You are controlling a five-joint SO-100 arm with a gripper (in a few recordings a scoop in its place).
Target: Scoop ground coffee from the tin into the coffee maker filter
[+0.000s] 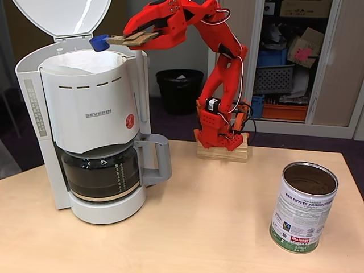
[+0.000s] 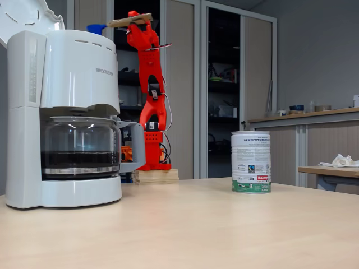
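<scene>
Scoop (image 1: 100, 42) contents: hidden, bowl seen from side in both fixed views. Filter (image 1: 85, 61) interior: hard to make out; from low fixed view concealed behind basket wall. Coffee maker lid (image 1: 61, 17): cut off at top edge.

One gripper (image 1: 132, 38), red, closed on wooden scoop handle, blue scoop held above filter rim. One coffee maker (image 1: 91, 122), white, lid raised. One carafe (image 1: 101, 173), dark liquid inside. One tin (image 1: 303, 207), open, upright at right of table (image 1: 199, 227), well apart from coffee maker; ground coffee (image 1: 311, 186) dimly visible inside. One black bin (image 1: 179, 90) behind.

Probably an office: storage cabinets (image 1: 296, 57), waste bin (image 1: 180, 90), wooden table (image 1: 216, 216).
</scene>
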